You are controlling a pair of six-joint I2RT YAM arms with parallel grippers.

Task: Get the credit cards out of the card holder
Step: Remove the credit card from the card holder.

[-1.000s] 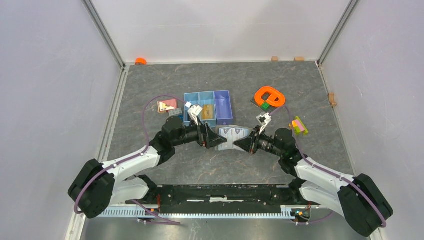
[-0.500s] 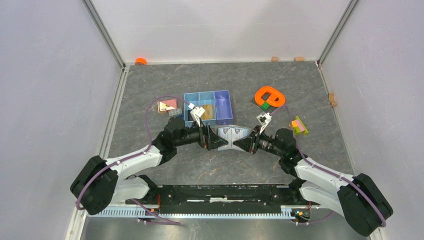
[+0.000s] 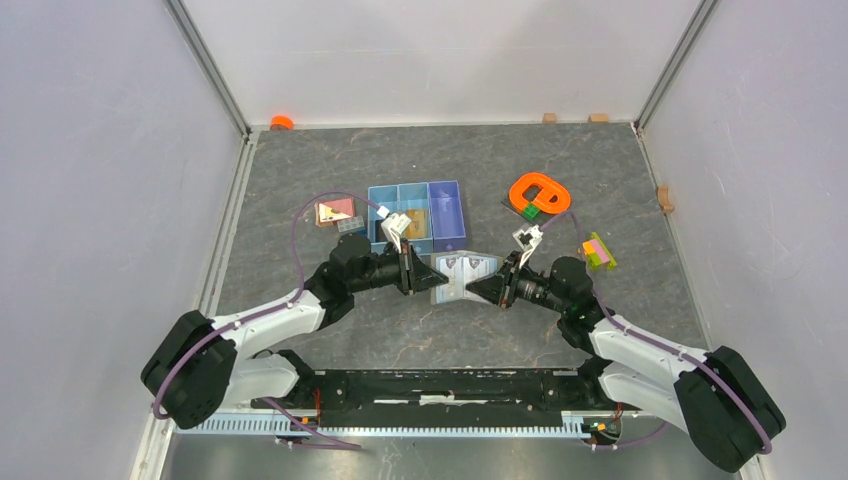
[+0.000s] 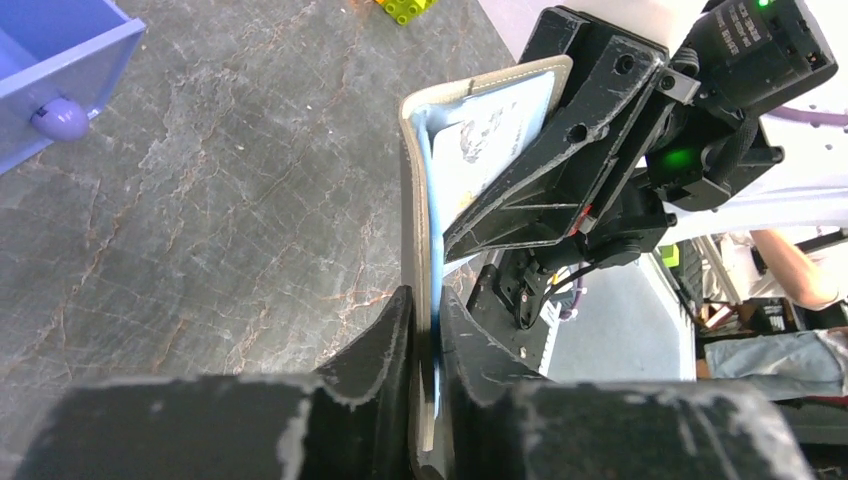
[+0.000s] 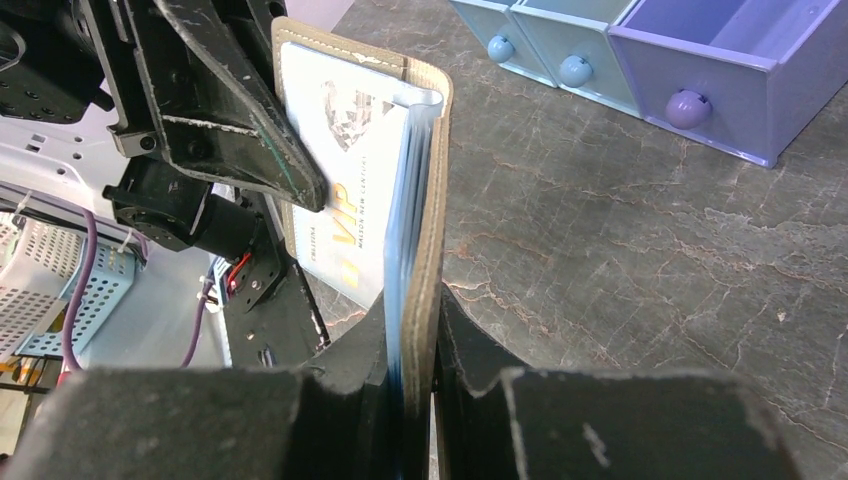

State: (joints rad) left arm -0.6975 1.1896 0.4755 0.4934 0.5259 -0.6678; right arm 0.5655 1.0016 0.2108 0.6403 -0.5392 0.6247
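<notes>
Far left: pink-and-tan block (image 3: 335, 211) sits just left of the blue-and-purple tray (image 3: 448, 212), both beyond the arms. Left gripper (image 3: 428, 277) reaches in toward table centre and is clamped on the left leaf of the card holder (image 3: 462, 268). The left wrist view shows that taupe leaf edge-on, pinched between both fingers (image 4: 395, 335). The holder is spread open between the two grippers, just on the near side of the tray, with the pale blue-grey inside up in the top view. It's lifted off the table. The credit cards (image 5: 345, 170) are seated in the slots, not out yet: a whitish one with gold lettering shows in the right wrist view, and a pale printed one shows past the fold in the left wrist view. Right gripper (image 3: 478, 288) comes in from the opposite side, closed on the right leaf, with the leaf and card edges sandwiched between its fingers (image 5: 375, 330). Further right: orange loop-shaped piece (image 3: 518, 190) beyond the right arm, then a multicolour brick cluster (image 3: 598, 251) near the right wrist cable.
</notes>
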